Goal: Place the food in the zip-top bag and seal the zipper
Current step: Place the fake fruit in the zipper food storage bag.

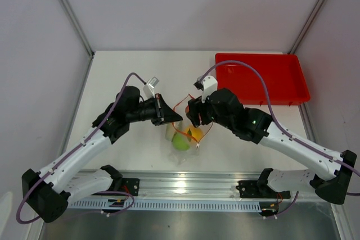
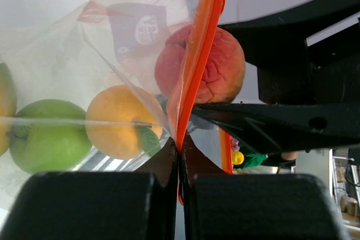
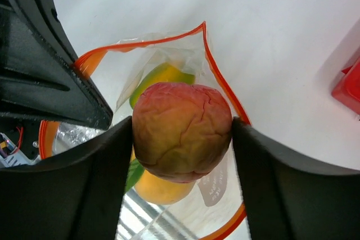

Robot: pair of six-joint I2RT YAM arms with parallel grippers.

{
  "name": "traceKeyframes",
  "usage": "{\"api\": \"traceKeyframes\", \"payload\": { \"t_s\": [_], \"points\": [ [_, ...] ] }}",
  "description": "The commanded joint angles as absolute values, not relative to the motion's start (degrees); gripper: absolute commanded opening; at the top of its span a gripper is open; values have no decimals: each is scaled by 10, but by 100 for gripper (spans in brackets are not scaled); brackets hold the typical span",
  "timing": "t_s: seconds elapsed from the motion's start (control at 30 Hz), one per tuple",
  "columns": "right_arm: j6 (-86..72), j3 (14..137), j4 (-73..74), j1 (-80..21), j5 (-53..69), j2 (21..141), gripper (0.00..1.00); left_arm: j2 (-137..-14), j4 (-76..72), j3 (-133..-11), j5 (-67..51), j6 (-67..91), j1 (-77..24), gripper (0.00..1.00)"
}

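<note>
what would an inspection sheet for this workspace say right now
surface: white table, no spills seen
job's things: clear floppy plastic zip-top bag, mouth open, orange-red zipper strip unsealed; round green apple, oblong yellow-green mango, round orange fruit inside; wrinkled reddish round fruit at the mouth
clutter: red rectangular plastic tray, far right
grippers: left tool shut on zipper strip; right tool releasing reddish fruit
cables: purple cable along each arm
surroundings: white enclosure walls

Mango (image 2: 4, 105) cut by left wrist view's edge; red tray (image 3: 349, 85) cropped in right wrist view.
</note>
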State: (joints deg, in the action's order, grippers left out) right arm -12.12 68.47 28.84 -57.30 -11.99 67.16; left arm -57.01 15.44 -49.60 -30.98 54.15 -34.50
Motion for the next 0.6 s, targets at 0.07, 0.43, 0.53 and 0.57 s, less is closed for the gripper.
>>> {"api": "traceKeyframes", "payload": {
  "t_s": [0.07,0.43,0.53,0.57],
  "points": [
    [-108,722,275,-577,-148,686,82,-568,97,-493,-342,577,-348,1],
    [-116,758,301,-576,-149,663,99,-573,84,-492,-324,597,-347,1],
    [-127,756,321,-577,-125,636,98,-568,84,-491,-301,611,-348,1],
    [-131,753,324,-576,-118,617,96,-566,85,-491,-287,615,-347,0]
  ]
}}
